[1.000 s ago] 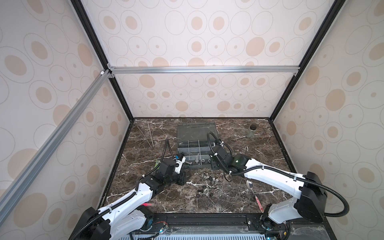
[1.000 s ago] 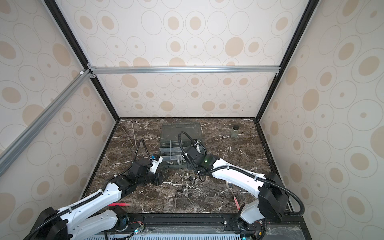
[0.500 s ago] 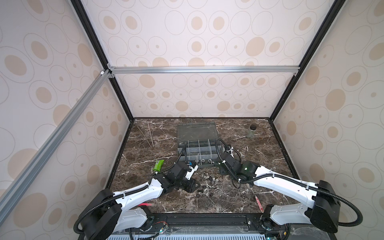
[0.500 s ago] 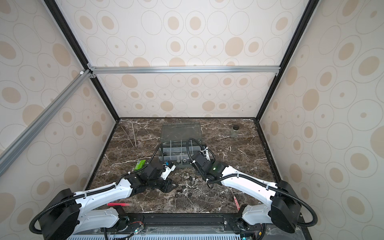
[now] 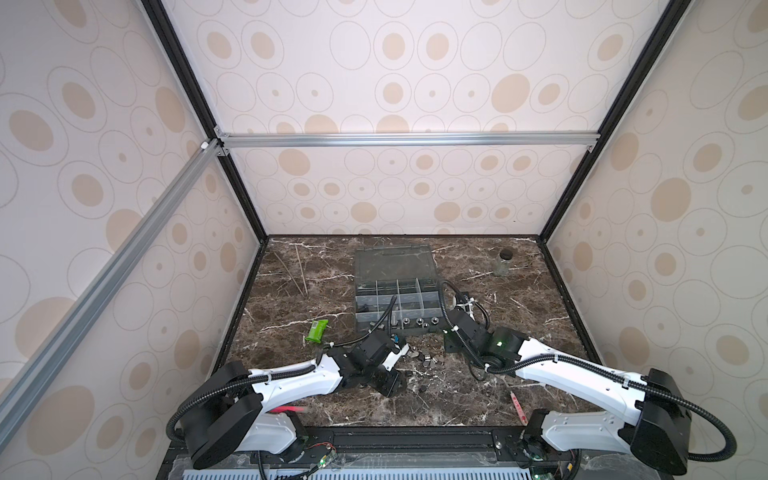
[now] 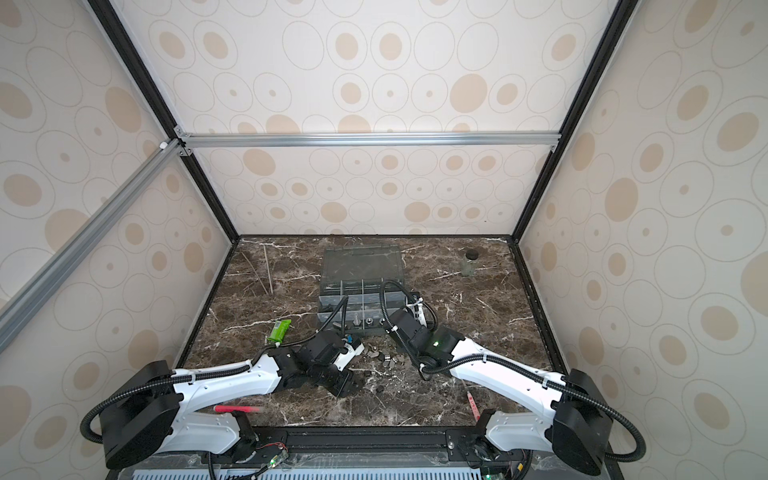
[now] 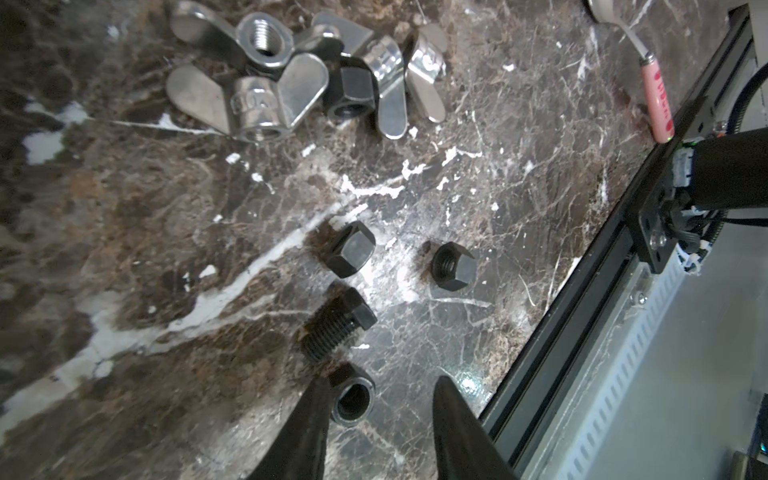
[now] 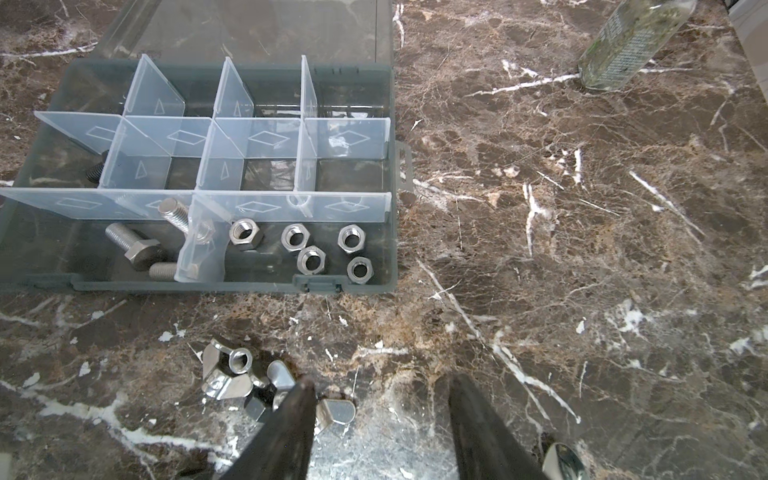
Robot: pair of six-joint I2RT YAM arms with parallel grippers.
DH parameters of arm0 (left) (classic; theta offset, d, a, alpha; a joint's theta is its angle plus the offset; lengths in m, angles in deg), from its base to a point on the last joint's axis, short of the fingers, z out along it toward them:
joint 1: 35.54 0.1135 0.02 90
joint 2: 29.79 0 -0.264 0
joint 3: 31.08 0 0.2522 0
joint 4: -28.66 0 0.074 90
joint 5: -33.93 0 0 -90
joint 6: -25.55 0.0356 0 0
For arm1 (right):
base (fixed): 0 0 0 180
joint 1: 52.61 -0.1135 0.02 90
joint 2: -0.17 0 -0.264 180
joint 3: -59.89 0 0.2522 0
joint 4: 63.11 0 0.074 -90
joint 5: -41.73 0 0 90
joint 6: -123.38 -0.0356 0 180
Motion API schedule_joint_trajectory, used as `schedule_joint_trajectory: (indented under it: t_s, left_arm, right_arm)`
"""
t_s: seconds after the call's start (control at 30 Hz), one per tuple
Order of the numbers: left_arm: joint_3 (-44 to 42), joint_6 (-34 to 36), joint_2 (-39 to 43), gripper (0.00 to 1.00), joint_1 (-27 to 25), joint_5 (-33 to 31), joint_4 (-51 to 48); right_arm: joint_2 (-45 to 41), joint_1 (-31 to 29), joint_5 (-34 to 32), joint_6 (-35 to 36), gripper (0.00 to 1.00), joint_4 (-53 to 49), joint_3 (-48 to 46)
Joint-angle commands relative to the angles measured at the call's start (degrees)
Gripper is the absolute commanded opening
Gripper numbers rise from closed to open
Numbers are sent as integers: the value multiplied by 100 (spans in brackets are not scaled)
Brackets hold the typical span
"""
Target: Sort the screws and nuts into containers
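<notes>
- Both top views: a grey plastic organizer box (image 5: pixel 358 309) sits mid-way across the brown marble tabletop (image 5: pixel 519 332), with its clear lid laid open toward the back wall. Both arms are down low in front of it. The left gripper (image 6: pixel 341 384) is near the front edge, and the right gripper (image 5: pixel 451 347) is just off the box's front right corner. Can't read either one's fingers from up here.
- Left wrist view: the left gripper (image 7: pixel 380 384) is roughly half open and isn't clamping anything. A small black hex nut (image 7: pixel 352 399) lies on the marble between the fingers, touching one and clear of the other. A black threaded hex-head screw (image 7: pixel 336 324) lies just beyond it, and a pile of silver wing nuts (image 7: pixel 266 75) lies further out.
- Right wrist view: the right gripper (image 8: pixel 378 380) is open wide and empty, over bare marble, with the wing nuts (image 8: pixel 228 374) beside one finger. Inside the box (image 8: pixel 392 166), five shiny silver hex nuts (image 8: pixel 309 249) share the front corner compartment. Silver hex-head screws (image 8: pixel 133 245) lie in the compartment next to it.
</notes>
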Motion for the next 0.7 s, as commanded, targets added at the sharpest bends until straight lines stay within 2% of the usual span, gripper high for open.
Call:
schedule_joint_trajectory:
  t_s: [0.0,0.43,0.67]
  left_arm:
    - [193,-160,-136,41,-86,198,216]
    - [464,-18,-694,42,-121,279,143]
    - [583,67,-879,41,-139,21,41]
  right_arm:
    - [-183,26,-128,-186,55,-38,-127]
    - [-621,26,-501,-463,55,-180,-467]
    - [-811,26,-620,-509,56,-246,-564]
